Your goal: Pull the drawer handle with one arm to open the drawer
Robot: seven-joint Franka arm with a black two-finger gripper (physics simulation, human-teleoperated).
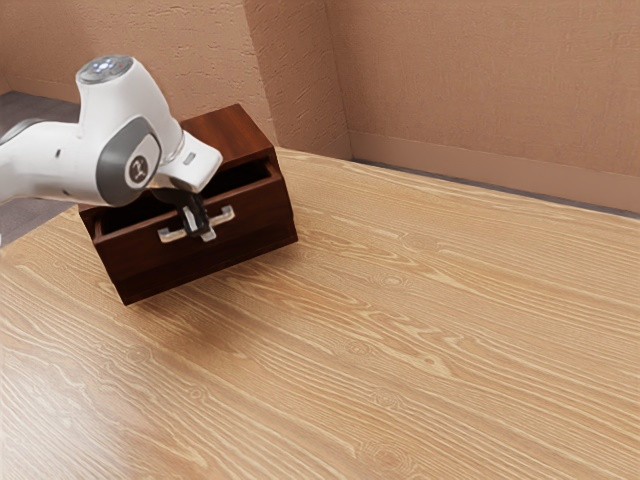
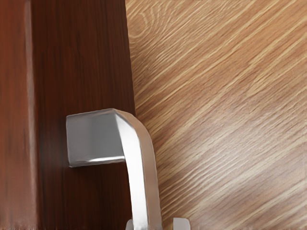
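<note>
**Exterior view.** A small dark wooden cabinet (image 1: 235,135) stands on the pale wood-grain table (image 1: 420,330). Its drawer (image 1: 235,232) already stands a little way out of the cabinet, with a dark gap open between the drawer front and the cabinet's top panel. The silvery drawer handle (image 1: 224,213) is mounted across the middle of that front. The white arm (image 1: 60,165) reaches over the cabinet's top edge and hangs the black gripper (image 1: 197,215) right at the middle of the handle, overlapping its bar. Whether the gripper is clamped on the bar or merely set against it, I cannot tell from this angle.

**Wrist view.** The hand looks down the cabinet's front. The drawer handle (image 2: 139,158) shows as one squared post joined to the dark drawer (image 2: 81,57), bending into a bar that runs off under the hand. The table (image 2: 225,96) lies beside the cabinet.

**Step and next move.** My judgement is that the pull is under way, since the drawer is partly out but far from fully open. The next move calls for a straight draw away from the cabinet, along the drawer's own line of travel. The hand should stay level so the bar does not slip and the light cabinet does not slide with it.
</note>
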